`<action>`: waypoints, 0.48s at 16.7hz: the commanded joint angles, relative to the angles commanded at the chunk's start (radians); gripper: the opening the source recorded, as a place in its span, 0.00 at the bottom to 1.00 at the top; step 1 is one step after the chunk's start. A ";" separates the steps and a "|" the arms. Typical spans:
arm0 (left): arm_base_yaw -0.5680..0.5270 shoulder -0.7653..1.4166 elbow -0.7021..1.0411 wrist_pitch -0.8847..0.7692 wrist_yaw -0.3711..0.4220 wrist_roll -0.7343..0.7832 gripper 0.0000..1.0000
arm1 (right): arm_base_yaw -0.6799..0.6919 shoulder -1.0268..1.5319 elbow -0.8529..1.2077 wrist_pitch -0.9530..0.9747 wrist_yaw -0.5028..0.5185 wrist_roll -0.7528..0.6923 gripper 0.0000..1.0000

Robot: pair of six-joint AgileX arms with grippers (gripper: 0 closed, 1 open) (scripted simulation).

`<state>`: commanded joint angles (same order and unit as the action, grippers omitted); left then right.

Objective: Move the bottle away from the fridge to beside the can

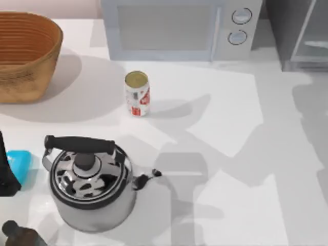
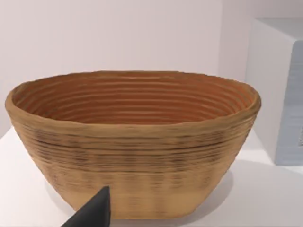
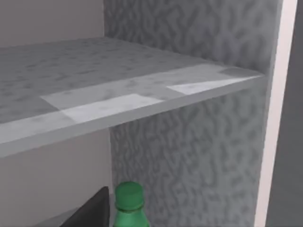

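Bottle (image 3: pixel 128 205) under fridge shelf (image 3: pixel 118 101)

Can (image 1: pixel 137 94): white and red body, dull gold top. Bottle (image 3: pixel 129 204): translucent green, green screw cap. Fridge (image 1: pixel 302 33): dark grey casing, pale glass door panel in silver frame; interior shelf (image 3: pixel 118 99) mottled grey. Basket (image 1: pixel 25 54): tan ribbed weave. Kettle (image 1: pixel 91 182): shiny steel, black handle. Microwave (image 1: pixel 179 28): light grey.

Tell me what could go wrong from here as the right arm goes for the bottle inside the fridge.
1. The right gripper's dark finger sits close beside the bottle; a small misalignment could knock it over.
2. A shelf hangs just above the green cap, so lifting straight up might strike it.
3. The kettle stands near the can, narrowing the approach for placement.
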<state>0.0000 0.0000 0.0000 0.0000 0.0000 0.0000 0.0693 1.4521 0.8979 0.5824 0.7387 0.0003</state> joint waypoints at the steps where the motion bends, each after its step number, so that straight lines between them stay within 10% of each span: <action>1: 0.000 0.000 0.000 0.000 0.000 0.000 1.00 | 0.005 0.113 0.063 0.040 0.053 -0.001 1.00; 8: 0.000 0.000 0.000 0.000 0.000 0.000 1.00 | 0.032 0.753 0.430 0.278 0.357 -0.003 1.00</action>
<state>0.0000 0.0000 0.0000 0.0000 0.0000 0.0000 0.1010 2.2051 1.3281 0.8608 1.0955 -0.0024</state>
